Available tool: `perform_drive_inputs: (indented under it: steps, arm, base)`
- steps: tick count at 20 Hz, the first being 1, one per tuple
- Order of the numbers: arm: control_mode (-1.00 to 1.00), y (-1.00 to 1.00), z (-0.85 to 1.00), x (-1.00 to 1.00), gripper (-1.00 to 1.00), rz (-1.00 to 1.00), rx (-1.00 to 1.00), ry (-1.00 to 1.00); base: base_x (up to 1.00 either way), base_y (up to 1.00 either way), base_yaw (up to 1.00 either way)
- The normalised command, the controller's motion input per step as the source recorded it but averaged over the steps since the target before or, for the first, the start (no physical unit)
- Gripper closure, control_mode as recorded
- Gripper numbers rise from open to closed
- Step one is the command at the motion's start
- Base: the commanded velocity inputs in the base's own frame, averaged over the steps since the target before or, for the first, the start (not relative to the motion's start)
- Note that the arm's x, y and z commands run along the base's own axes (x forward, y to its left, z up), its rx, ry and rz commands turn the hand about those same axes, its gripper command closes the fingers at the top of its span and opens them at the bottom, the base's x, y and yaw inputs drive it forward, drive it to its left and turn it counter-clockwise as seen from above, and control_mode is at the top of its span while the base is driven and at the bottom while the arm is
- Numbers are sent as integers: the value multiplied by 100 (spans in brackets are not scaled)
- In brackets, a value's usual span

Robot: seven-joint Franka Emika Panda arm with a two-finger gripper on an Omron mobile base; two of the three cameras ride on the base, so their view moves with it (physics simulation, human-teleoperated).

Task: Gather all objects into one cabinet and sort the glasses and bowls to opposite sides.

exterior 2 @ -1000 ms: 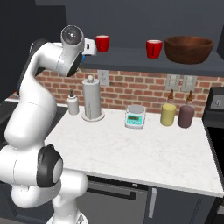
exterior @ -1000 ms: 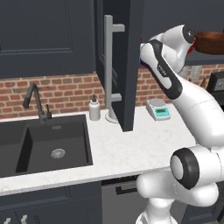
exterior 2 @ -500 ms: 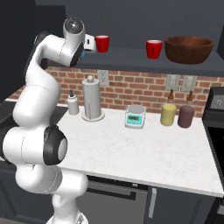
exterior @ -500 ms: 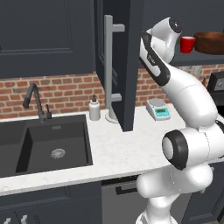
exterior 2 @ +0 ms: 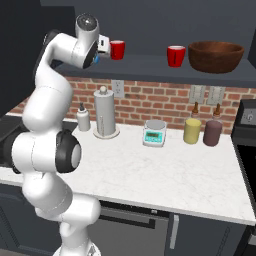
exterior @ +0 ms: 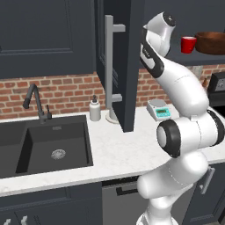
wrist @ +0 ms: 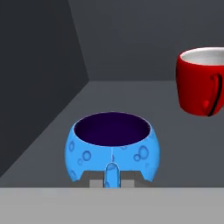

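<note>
In the hand view my gripper (wrist: 111,176) is shut on the handle of the small blue mug (wrist: 112,146), whose dark inside faces up. The mug is low over the grey floor of the cabinet (wrist: 131,94), close to its left inner wall. One red cup (wrist: 202,83) stands to the mug's right and a little further in. From the right base view my gripper (exterior 2: 106,46) reaches in beside that red cup (exterior 2: 117,49). Further right are a second red cup (exterior 2: 176,55) and the wide brown bowl (exterior 2: 216,56). The cabinet door (exterior: 127,66) stands open.
On the counter (exterior 2: 150,175) below are a paper-towel holder (exterior 2: 104,112), a soap bottle (exterior 2: 83,118), a small scale (exterior 2: 154,133) and two canisters (exterior 2: 192,131). The sink (exterior: 48,143) and tap lie left. The door's bar handle (exterior: 110,66) juts out beside my arm.
My arm has stretched upward and the hand has risen slightly toward the left end of the cabinet, still gripping the blue mug. The cups and brown bowl have not moved.
</note>
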Motion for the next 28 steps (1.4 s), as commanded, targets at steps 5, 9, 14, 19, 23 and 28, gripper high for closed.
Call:
perform_drive_inputs:
  steps: [5,9,14,19,23,28]
  arm:
    - [-100,0,-16,21,100,0,-1,-1]
    - [-100,3,-15,23,100,0,-1,-1]
    - [-100,3,-11,27,100,0,0,0]
    - [-100,6,-12,25,100,0,0,0]
    - [-100,8,-3,20,100,0,0,0]
    - [-100,11,0,24,100,0,0,0]
  base:
    - [0,0,0]
    - [0,0,0]
    - [0,0,0]
    - [0,0,0]
    - [0,0,0]
    - [0,0,0]
